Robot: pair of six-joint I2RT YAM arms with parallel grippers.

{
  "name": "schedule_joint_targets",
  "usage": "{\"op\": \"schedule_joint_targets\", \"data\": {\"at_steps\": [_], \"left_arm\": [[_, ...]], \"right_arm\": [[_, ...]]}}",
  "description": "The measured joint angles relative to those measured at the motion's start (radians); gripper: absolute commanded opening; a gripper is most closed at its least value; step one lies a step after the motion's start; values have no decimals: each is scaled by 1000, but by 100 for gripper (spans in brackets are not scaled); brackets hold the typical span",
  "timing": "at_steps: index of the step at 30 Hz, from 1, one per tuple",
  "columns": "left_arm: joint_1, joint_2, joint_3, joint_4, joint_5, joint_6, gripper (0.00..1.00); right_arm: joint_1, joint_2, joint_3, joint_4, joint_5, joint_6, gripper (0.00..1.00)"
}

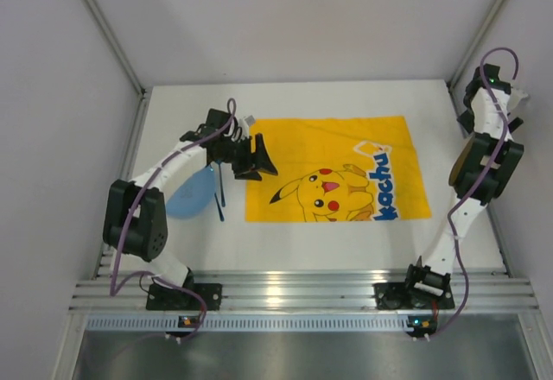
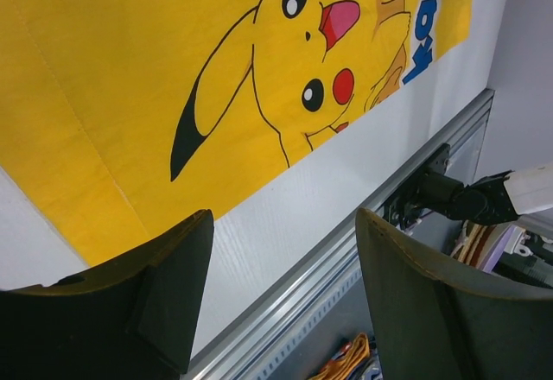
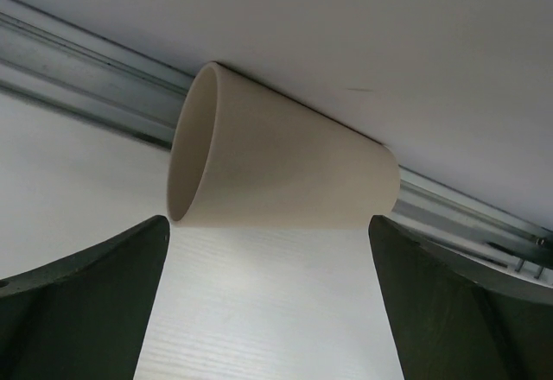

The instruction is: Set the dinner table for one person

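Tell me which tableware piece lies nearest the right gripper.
The beige tapered cup, on its side ahead of the open right gripper; the light blue dish and dark blue stick lie by the left arm.

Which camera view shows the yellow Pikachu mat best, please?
The top external view: nearly the whole yellow mat shows there, lying flat on the white table. The left wrist view shows only part, with Pikachu's face; the right wrist view shows none.
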Motion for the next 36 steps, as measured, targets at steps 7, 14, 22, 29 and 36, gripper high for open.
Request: {"op": "schedule_joint_targets", "data": {"at_steps": [7, 14, 22, 29, 36], "left_arm": [[-28, 38, 27, -5, 0, -4, 71], [-81, 90, 77, -12, -5, -5, 71], [-124, 124, 90, -17, -6, -9, 70], [-127, 124, 90, -16, -16, -19, 69], [-143, 124, 90, -4, -23, -43, 69]], "right_arm": [[-8, 8, -23, 40, 5, 15, 100], [-8, 16, -63, 96, 20, 28, 98], [-10, 13, -188, 164, 89, 61, 50], [-28, -38, -196, 219, 179, 23, 0], [-31, -87, -246, 233, 167, -26, 0]]}}
